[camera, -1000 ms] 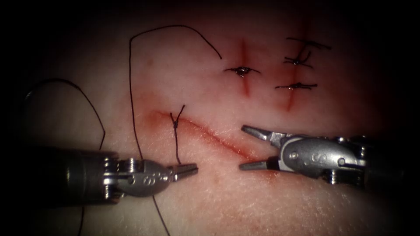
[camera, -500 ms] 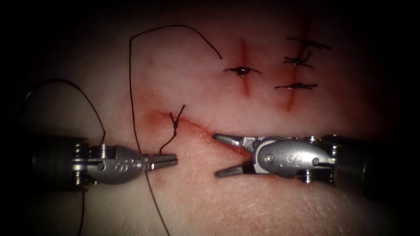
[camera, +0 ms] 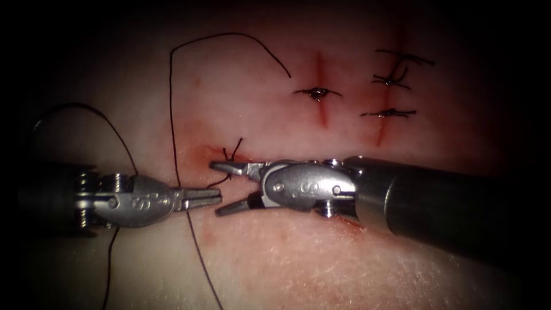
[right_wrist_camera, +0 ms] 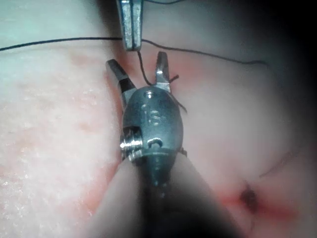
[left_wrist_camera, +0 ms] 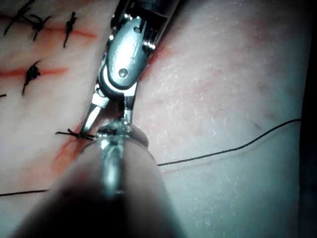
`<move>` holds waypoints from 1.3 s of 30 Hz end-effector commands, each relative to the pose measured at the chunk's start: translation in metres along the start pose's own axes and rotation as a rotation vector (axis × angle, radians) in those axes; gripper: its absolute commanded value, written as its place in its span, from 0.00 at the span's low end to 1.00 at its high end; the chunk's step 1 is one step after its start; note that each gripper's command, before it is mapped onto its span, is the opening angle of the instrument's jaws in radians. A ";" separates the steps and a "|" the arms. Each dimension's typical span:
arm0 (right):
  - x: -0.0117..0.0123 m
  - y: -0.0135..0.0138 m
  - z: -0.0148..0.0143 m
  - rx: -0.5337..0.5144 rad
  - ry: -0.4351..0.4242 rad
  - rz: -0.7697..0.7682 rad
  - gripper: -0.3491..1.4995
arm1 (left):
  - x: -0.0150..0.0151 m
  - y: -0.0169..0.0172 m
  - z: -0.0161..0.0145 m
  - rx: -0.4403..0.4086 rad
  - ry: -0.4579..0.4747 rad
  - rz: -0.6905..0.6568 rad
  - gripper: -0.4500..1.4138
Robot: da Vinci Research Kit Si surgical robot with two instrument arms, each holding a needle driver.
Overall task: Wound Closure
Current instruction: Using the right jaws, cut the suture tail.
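On the tissue (camera: 344, 258), the left gripper (camera: 220, 197) is clamped on the thread (camera: 171, 115) just below the knot (camera: 229, 162) at the cut's left end. The right gripper (camera: 221, 188) stands apart, straddling that strand; closing squarely above the knot would be judged best.

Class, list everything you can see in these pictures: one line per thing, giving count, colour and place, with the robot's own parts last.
Tissue: one, pale pink, beneath everything.
Open cut: one, red, running across the middle under the right claw.
Stitched cuts: two, red, upper right, closed by four dark knots.
Knot with thread tails: one, black, on the open cut's left end.
Long thread: one strand, black, looping over the tissue left of the cut and running down past the left claw.
Red fluid: faint smears along the cut.
Left claw: one, silver, shut on the thread tail from the knot.
Right claw: one, silver, jaws open around that tail beside the knot, holding nothing.
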 end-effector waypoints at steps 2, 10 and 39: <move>0.0000 0.0005 0.0020 -0.006 0.001 -0.004 0.75 | 0.0000 0.0004 0.0009 -0.007 0.007 -0.001 0.00; -0.0006 0.0001 0.0032 -0.012 -0.006 -0.013 0.76 | 0.0007 0.0009 0.0009 -0.009 0.020 -0.004 0.00; -0.0015 0.0001 0.0048 0.032 0.019 -0.055 0.24 | 0.0013 0.0020 0.0010 -0.017 0.036 -0.001 0.00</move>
